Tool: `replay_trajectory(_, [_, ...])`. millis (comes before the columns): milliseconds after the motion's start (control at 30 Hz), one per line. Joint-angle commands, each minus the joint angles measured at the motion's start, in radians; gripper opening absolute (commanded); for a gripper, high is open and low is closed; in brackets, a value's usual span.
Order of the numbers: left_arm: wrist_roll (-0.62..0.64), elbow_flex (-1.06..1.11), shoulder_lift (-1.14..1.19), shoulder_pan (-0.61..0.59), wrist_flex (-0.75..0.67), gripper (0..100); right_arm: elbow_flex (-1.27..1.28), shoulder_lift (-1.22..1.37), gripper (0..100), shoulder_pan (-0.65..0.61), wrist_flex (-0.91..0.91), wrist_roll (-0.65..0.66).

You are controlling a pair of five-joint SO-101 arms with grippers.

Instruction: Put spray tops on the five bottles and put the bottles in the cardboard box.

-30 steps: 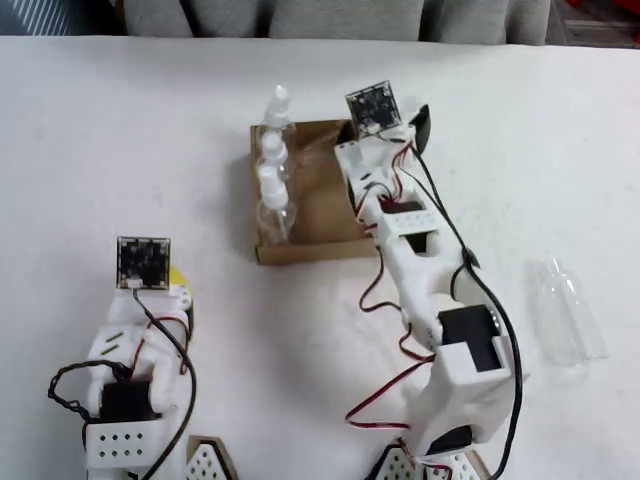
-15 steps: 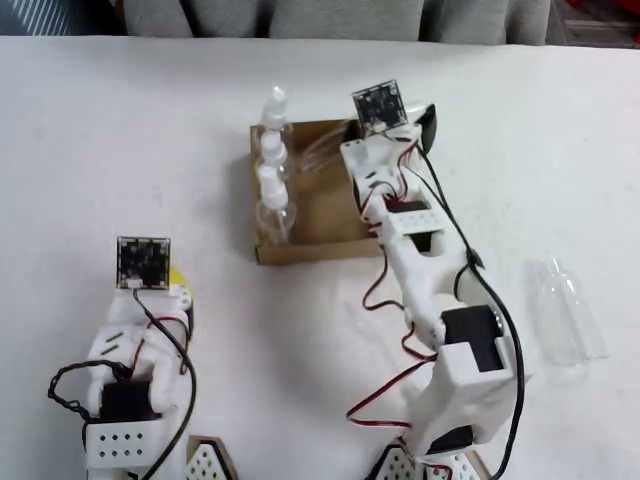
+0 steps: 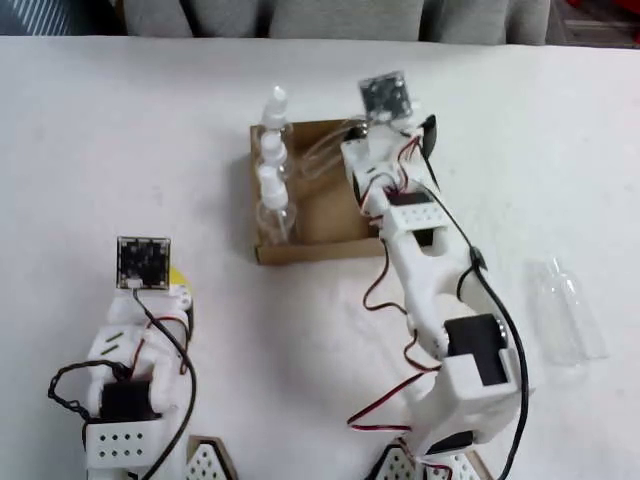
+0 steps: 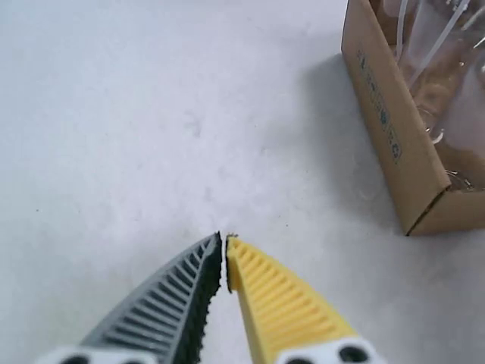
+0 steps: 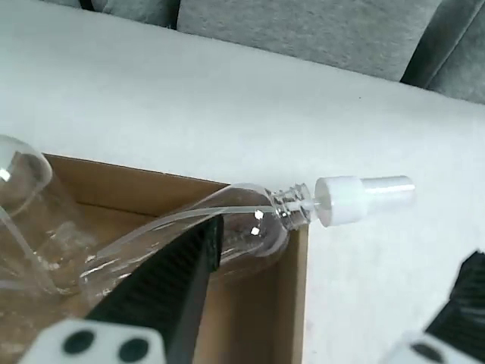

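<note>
Box (image 3: 300, 250) sits mid-bench (image 3: 120, 130), with your right hand (image 5: 341, 250) hanging over its far right corner. That hand is spread wide and has nothing between its fingers. Its black finger (image 5: 170, 280) crosses in front of the tilted bottle (image 5: 242, 220), and you cannot tell whether the two touch.

The tilted bottle lies slanted inside the box. Its neck is propped on the rim of the wall, and its white spray top (image 5: 364, 192) pokes out past the cardboard over the bench (the dip tube shows through the clear body).

Three bottles (image 3: 272, 190) line the left wall of the box in a row, each with a white top. As far as the high view lets you judge, they stand upright.

Your left hand (image 4: 226, 246) is closed. The grey and yellow fingertips meet with nothing held between them. It sits low over bare bench, on the near left side, with the box's near corner off ahead of it and apart from it.

A loose bottle (image 3: 565, 310) lies on its side on the bench, well apart from the box, out beyond your right arm. You cannot tell whether it carries a top.
</note>
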Motion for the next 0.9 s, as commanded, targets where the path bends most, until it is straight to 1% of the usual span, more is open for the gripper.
replay_trajectory(0, [-0.012, -0.003, -0.01, -0.008, -0.023, 2, -0.115, -0.081, 40.9, 0.01, 0.182, -0.084])
replay_trajectory(100, [-0.012, -0.003, -0.01, -0.008, -0.021, 2, -0.152, -0.091, 40.9, 0.01, 0.259, -0.152])
replay_trajectory(400, [-0.012, -0.003, -0.01, -0.008, -0.021, 2, -0.196, -0.094, 40.9, 0.01, 0.389, -0.35])
replay_trajectory(733, [-0.012, -0.003, -0.01, -0.008, -0.021, 2, -0.358, -0.094, 40.9, 0.01, 0.639, -0.612])
replay_trajectory(867, [-0.012, -0.003, -0.01, -0.008, -0.021, 2, -0.436, -0.094, 40.8, 0.038, 0.754, -0.687])
